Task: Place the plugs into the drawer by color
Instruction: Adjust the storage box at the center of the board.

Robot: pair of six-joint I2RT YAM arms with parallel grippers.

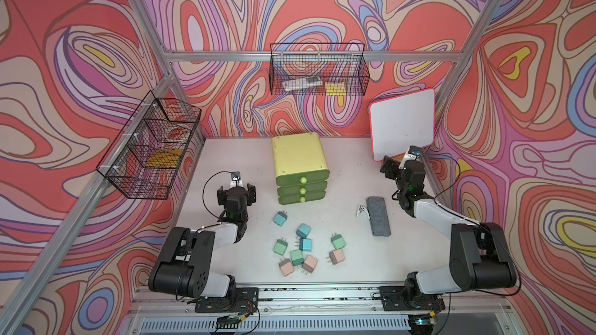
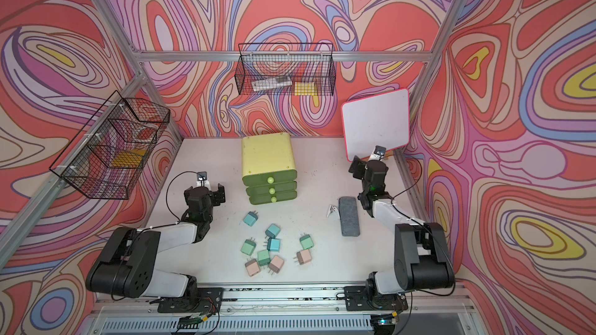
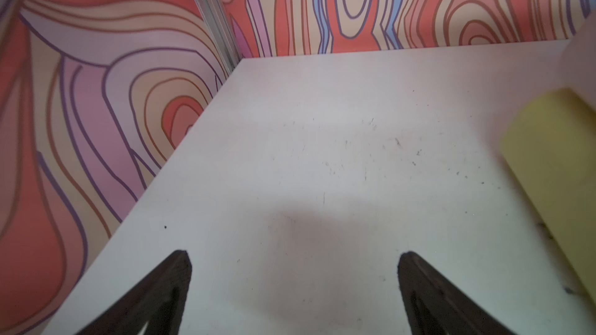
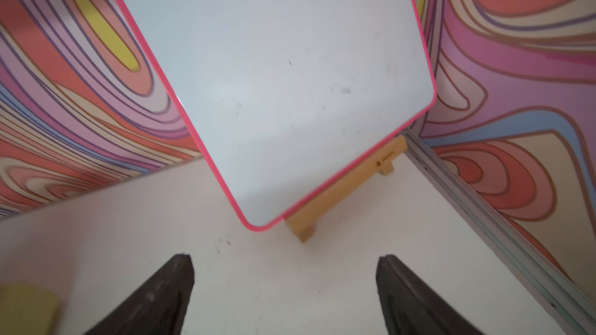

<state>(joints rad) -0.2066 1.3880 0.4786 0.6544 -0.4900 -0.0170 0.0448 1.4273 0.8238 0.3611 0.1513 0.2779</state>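
Left gripper: jaws spread wide, empty, over bare table beside the drawer. Right gripper: likewise spread, empty, facing whiteboard. Nine plugs scattered before the closed drawer, well apart from both grippers.

Bench bare btw drawer & whiteboard, also left of drawer up to wall: room to pass. Strip in front of drawer free down to plugs, clustered tight mid-bench, some touching, gaps narrow. Eraser w/ clip just beside it sit right of centre. Baskets hang over left edge & on back wall, above bench level
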